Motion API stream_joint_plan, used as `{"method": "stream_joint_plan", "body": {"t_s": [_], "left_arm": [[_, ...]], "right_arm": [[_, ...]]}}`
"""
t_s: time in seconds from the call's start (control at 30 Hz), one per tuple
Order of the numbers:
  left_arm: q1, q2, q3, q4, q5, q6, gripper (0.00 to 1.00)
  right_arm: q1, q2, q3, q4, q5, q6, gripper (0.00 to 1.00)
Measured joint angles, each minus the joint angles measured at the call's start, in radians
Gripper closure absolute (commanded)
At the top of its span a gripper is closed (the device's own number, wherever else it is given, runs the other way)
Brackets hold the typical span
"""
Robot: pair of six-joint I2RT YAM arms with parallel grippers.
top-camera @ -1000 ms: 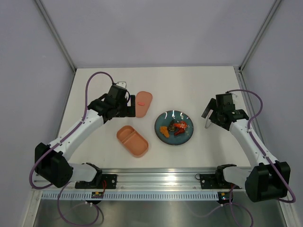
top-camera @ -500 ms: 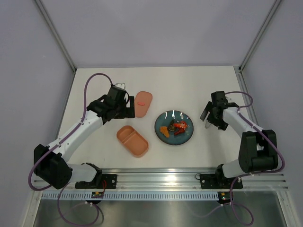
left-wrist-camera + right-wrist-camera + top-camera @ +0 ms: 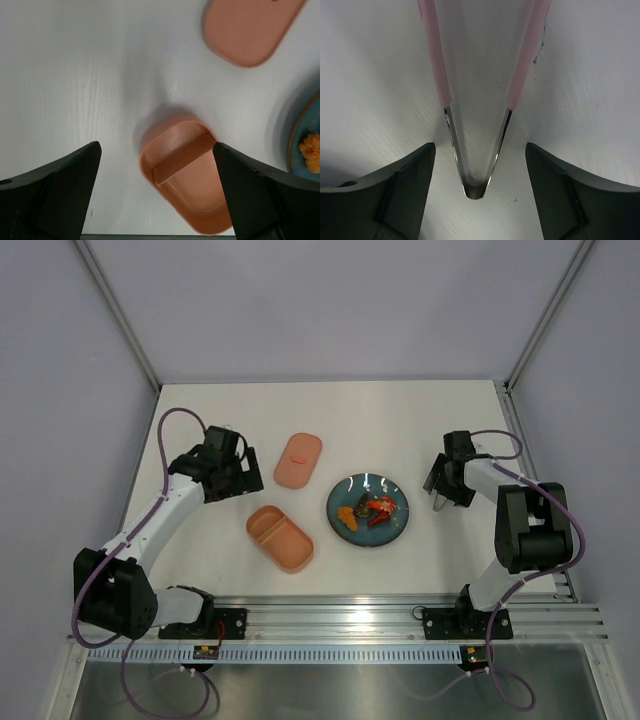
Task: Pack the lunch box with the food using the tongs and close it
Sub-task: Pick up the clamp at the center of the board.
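Right pincer (image 3: 480,147) apart, straddling the one tongs (image 3: 439,70) without touching, flat on the desk (image 3: 400,420) right of the single plate (image 3: 392,527) of orange, red and dark food (image 3: 365,511). Left pincer (image 3: 156,145) wide apart, left of one lid (image 3: 250,30); one two-compartment box (image 3: 192,190) nearer.

Shiny metal tongs (image 3: 438,75), pink-sleeved; matt plastic lunch box (image 3: 195,190).

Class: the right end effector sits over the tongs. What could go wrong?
1. The right end effector straddles the tongs near their bend, jaws open; closing there, the thin arms flat on the table might slip or twist out.
2. Gripped so near the bend, the pink tips may be hard to steer onto the small food.
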Motion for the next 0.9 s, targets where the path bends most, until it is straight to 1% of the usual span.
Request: {"method": "stream_joint_plan", "body": {"t_s": [0.1,0.2,0.3,0.33,0.4,0.47,0.57,0.63,0.67,0.7,0.73,0.77,0.8,0.9], "left_arm": [[0.112,-0.012,-0.043,-0.007,0.028,-0.013,0.01],[0.145,-0.024,-0.055,-0.015,0.038,-0.026,0.01],[0.145,-0.037,-0.068,-0.007,0.060,-0.044,0.01],[0.145,-0.039,-0.073,-0.007,0.065,-0.050,0.01],[0.145,-0.042,-0.096,-0.006,0.076,-0.064,0.01],[0.146,-0.043,-0.119,-0.011,0.084,-0.077,0.01],[0.146,-0.053,-0.163,-0.018,0.097,-0.100,0.01],[0.146,-0.069,-0.195,-0.025,0.107,-0.117,0.01],[0.146,-0.076,-0.207,-0.033,0.112,-0.125,0.01],[0.146,-0.084,-0.217,-0.038,0.117,-0.131,0.01],[0.146,-0.093,-0.228,-0.041,0.122,-0.137,0.01],[0.146,-0.103,-0.236,-0.048,0.130,-0.141,0.01],[0.146,-0.113,-0.243,-0.053,0.137,-0.144,0.01],[0.146,-0.134,-0.249,-0.066,0.150,-0.148,0.01]], "right_arm": [[-0.028,0.037,0.027,0.018,-0.013,-0.016,0.25],[-0.050,0.064,0.061,0.033,-0.014,-0.035,0.27],[-0.055,0.092,0.093,0.045,-0.016,-0.049,0.38],[-0.055,0.101,0.102,0.045,-0.021,-0.053,0.47],[-0.055,0.113,0.114,0.045,-0.032,-0.062,0.56],[-0.055,0.116,0.119,0.045,-0.042,-0.062,0.57],[-0.055,0.116,0.119,0.044,-0.057,-0.061,0.61],[-0.055,0.116,0.119,0.044,-0.065,-0.061,0.61],[-0.055,0.116,0.119,0.044,-0.068,-0.061,0.58],[-0.055,0.116,0.119,0.044,-0.070,-0.061,0.52],[-0.055,0.116,0.119,0.043,-0.074,-0.059,0.46],[-0.055,0.116,0.119,0.043,-0.076,-0.058,0.37],[-0.055,0.116,0.119,0.044,-0.081,-0.056,0.31],[-0.055,0.116,0.119,0.043,-0.087,-0.060,0.19]]}}
